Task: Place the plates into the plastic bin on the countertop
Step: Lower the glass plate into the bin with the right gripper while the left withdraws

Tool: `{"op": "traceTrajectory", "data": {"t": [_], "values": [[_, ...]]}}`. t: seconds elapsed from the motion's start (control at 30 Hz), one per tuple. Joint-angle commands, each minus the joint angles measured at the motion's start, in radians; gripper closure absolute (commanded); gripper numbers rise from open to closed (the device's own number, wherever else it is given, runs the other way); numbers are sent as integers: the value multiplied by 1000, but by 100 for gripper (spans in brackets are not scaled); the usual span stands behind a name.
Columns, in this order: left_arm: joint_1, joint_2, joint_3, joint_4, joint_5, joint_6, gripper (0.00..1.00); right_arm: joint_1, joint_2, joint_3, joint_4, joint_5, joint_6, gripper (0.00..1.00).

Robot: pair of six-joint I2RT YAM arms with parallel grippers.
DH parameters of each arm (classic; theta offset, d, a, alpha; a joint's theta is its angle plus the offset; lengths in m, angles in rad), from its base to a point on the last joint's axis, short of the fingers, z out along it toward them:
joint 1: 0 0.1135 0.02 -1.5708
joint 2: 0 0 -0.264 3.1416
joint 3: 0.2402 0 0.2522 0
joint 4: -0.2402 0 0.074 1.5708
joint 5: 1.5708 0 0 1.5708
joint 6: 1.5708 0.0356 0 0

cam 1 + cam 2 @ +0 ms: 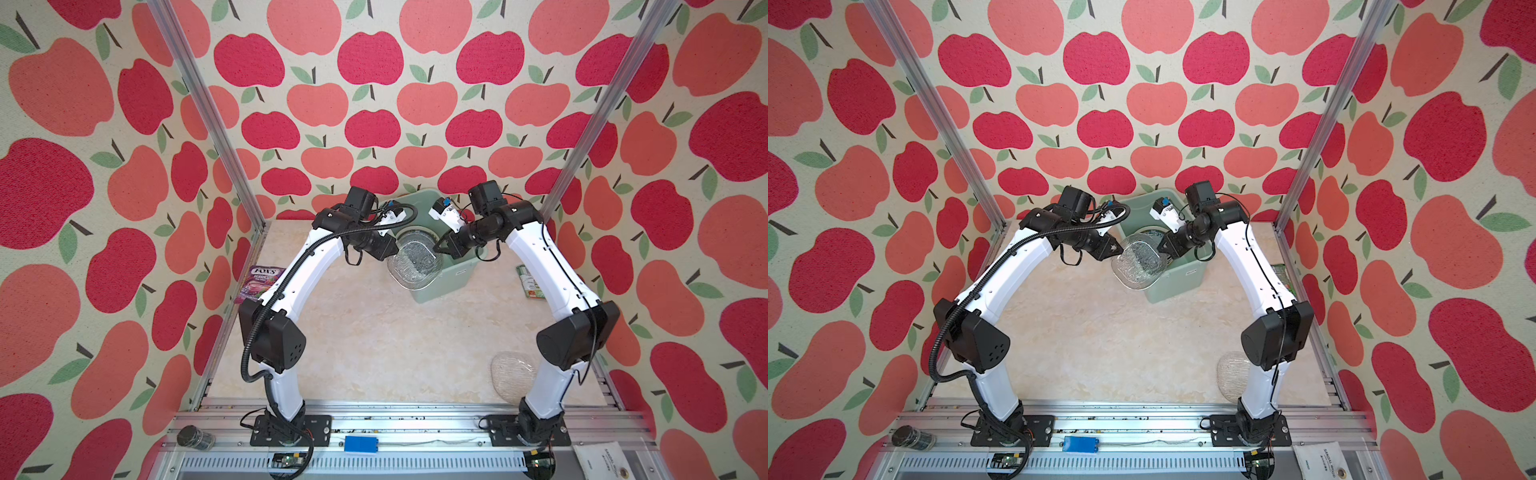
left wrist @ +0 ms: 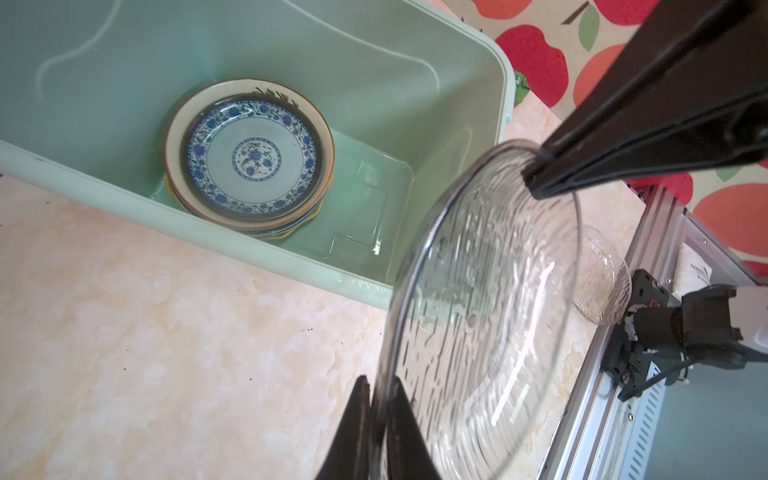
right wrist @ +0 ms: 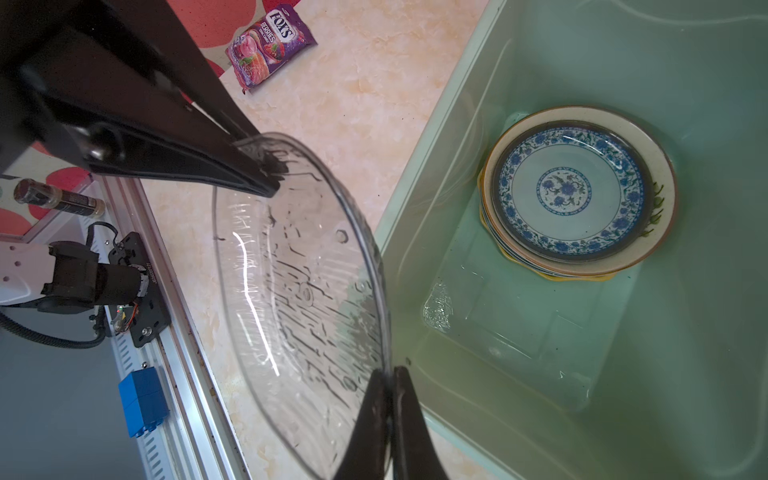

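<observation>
Clear glass plate [image 1: 415, 266] — gripped at 2 edges | left claw [image 2: 380, 384] clenched on 1 side of its rim | right claw [image 3: 387, 376] clenched on the opposite side | plate tilted in the air over the plastic bin's [image 1: 455, 286] near rim, partly over the counter [image 1: 374, 332] | inside bin: stack of plates, blue-patterned plate [image 2: 251, 160] on top | second glass plate [image 1: 513, 374] — flat on the counter beside the right arm's base

You see only rim slivers of the plates [image 2: 286, 226] stacked under the blue-patterned plate [image 2: 251, 160]. In both top views the right arm [image 1: 536, 266] covers part of the green packet [image 1: 528, 284] and the loose glass plate [image 1: 511, 374]. The left wrist view's edge crops the held glass plate [image 2: 490, 299].
</observation>
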Motion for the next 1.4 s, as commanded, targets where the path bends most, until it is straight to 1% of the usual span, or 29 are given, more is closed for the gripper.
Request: {"op": "traceTrajectory", "data": {"t": [0.0, 0.1, 0.17, 0.23, 0.27, 0.33, 0.47, 0.57, 0.7, 0.83, 0.9, 0.97, 1.13, 1.37], "values": [[36, -7, 27, 122, -60, -107, 76, -31, -3, -4, 66, -86, 113, 100], [57, -32, -9, 228, -63, -164, 59, -64, -15, -29, 167, -123, 208, 100], [72, -54, -49, 313, -66, -203, 47, -77, -19, -38, 213, -124, 242, 100], [87, -80, -106, 417, -79, -249, 29, -86, -14, -38, 238, -95, 264, 100], [92, -90, -128, 461, -92, -264, 24, -90, -9, -35, 244, -76, 275, 100], [105, -106, -170, 550, -105, -280, 22, -102, 4, -28, 268, -35, 310, 100], [135, -110, -212, 665, -112, -282, 10, -116, 53, 12, 303, 64, 358, 100], [161, -91, -211, 704, -87, -266, 8, -115, 133, 101, 277, 146, 373, 100], [193, -58, -198, 726, -76, -266, 6, -114, 292, 303, 154, 261, 378, 100], [221, -17, -159, 710, -83, -255, 6, -114, 459, 532, 48, 325, 378, 100], [232, 2, -134, 700, -83, -248, 6, -113, 519, 599, 28, 340, 387, 100], [240, 23, -113, 688, -83, -243, 6, -112, 553, 621, 32, 342, 391, 100], [257, 84, -54, 651, -74, -237, 6, -104, 594, 611, 51, 361, 389, 100], [269, 198, 104, 570, -51, -234, 6, -78, 613, 536, 111, 372, 407, 100]]}}
